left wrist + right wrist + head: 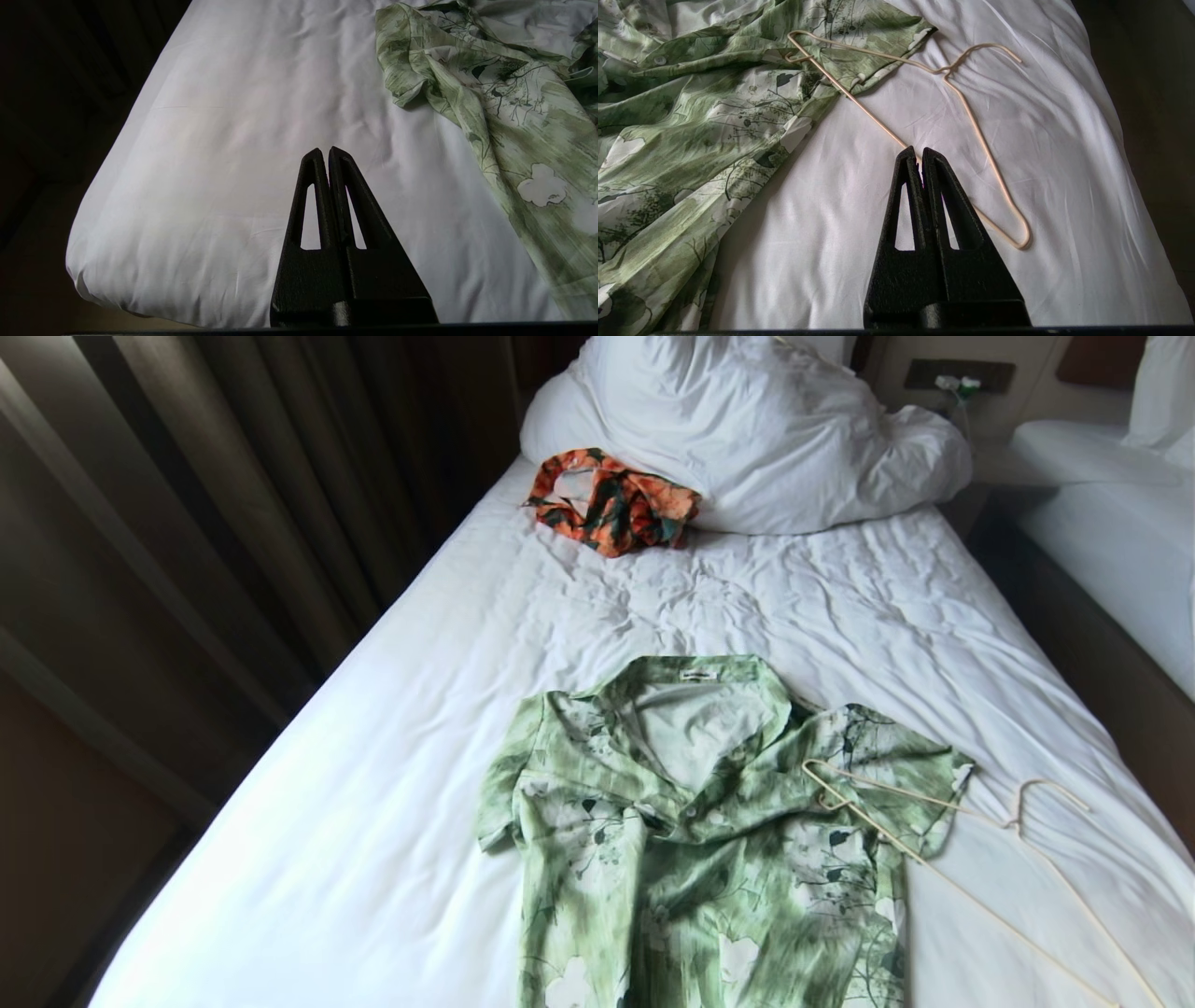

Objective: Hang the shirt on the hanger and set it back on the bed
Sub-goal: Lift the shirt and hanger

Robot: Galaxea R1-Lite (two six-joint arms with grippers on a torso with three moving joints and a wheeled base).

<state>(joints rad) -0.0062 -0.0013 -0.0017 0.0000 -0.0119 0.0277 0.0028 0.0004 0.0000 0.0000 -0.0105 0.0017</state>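
Both grippers, left gripper and right gripper, pressed together, empty, above the bed | hanger partly over the shirt, frame cut off at the picture's edge

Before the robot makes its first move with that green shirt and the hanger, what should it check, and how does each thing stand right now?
1. Shirt lies flat on the bed, collar open: ok.
2. Hanger free to lift: ok, one end rests on the shirt's sleeve.
3. Left gripper empty, over bare sheet: ok.
4. Right gripper empty, above the hanger: ok.
5. Fingers open, ready to grasp: not ok, both shut.
6. Orange garment out of the way: ok.
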